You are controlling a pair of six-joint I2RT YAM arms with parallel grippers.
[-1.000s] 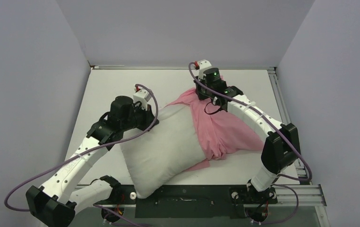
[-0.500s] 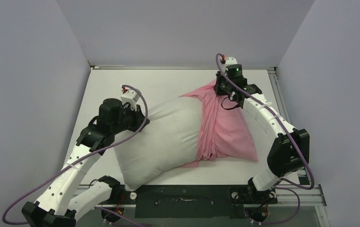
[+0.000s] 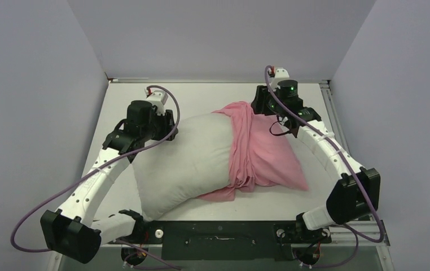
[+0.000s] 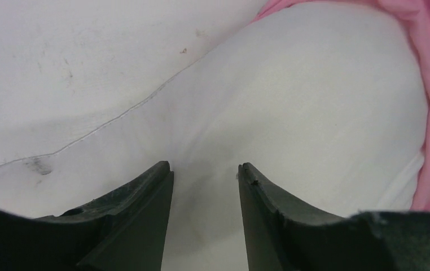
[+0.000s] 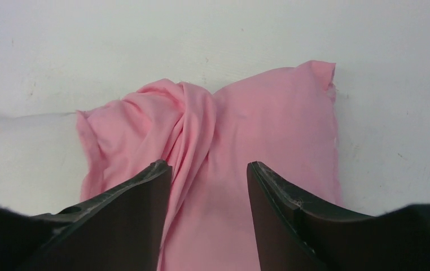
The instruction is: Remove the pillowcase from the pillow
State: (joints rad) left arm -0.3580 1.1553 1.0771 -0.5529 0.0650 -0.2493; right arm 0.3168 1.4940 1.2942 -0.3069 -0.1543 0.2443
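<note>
The white pillow (image 3: 181, 164) lies slantwise across the table, its right half still inside the pink pillowcase (image 3: 266, 155), which is bunched in folds at its middle. My left gripper (image 3: 169, 125) is at the pillow's far left corner. In the left wrist view its jaws (image 4: 204, 169) stand open over the bare pillow (image 4: 292, 101), pinching nothing. My right gripper (image 3: 259, 107) hovers at the pillowcase's far top corner. The right wrist view shows it (image 5: 208, 166) open just above the pillowcase (image 5: 269, 124), holding nothing.
The white table (image 3: 196, 99) shows behind the pillow and along the right side. Grey walls close in the left, back and right. A metal rail (image 3: 337, 124) runs along the table's right edge. Purple cables loop off both arms.
Both grippers went from shut to open, letting go of the pillow corner and the pillowcase. The right arm moved right and back; the lifted ends dropped and the pillow settled flatter.
</note>
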